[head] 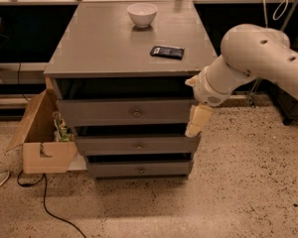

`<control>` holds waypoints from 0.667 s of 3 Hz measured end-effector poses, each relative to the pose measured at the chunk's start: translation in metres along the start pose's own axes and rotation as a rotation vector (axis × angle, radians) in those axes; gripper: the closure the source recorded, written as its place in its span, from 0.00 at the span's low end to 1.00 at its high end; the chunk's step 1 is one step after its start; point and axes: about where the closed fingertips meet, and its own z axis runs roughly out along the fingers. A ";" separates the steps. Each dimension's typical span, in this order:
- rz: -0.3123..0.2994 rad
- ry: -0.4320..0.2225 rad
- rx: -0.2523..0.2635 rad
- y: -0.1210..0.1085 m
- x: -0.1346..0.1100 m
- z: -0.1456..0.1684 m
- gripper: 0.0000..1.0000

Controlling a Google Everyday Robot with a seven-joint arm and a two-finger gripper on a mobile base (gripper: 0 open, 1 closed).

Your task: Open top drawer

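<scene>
We judge that the top drawer (104, 113) will handle as a stiff and rather heavy thing. It is a wide wooden box, so it should not bend or break, but it may slide with some friction. A pull that is not straight could make it jam on its sides. Besides the free top edge of the front, the place to take hold is the small round knob (136, 114) in the middle of the front. It is metal and smooth, so a grip on it may slip. We would close around it firmly and pull straight toward the lower edge of the frame.

The drawer sits in the centre of the frame, directly under the grey cabinet top (104, 48). Its front is a flat, matte grey panel, wider and taller than the two lower drawers (138, 145) beneath it. A dark gap lies between the front and the cabinet top. We cannot tell whether this means the drawer is already a little open.

The gripper (197, 120) hangs pointing down, right of the centre of the frame, at the right end of the drawer front and well apart from the knob. It is fully open, but we cannot tell whether it touches the panel. It seems to hold nothing.

On the cabinet top stand a white bowl (142, 14) and a dark flat object (167, 51). An open cardboard box (39, 148) is at the lower left.
</scene>
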 end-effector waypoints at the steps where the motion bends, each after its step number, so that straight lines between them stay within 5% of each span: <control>1: -0.028 -0.008 0.005 -0.013 -0.001 0.026 0.00; 2: -0.025 -0.005 0.026 -0.029 0.006 0.052 0.00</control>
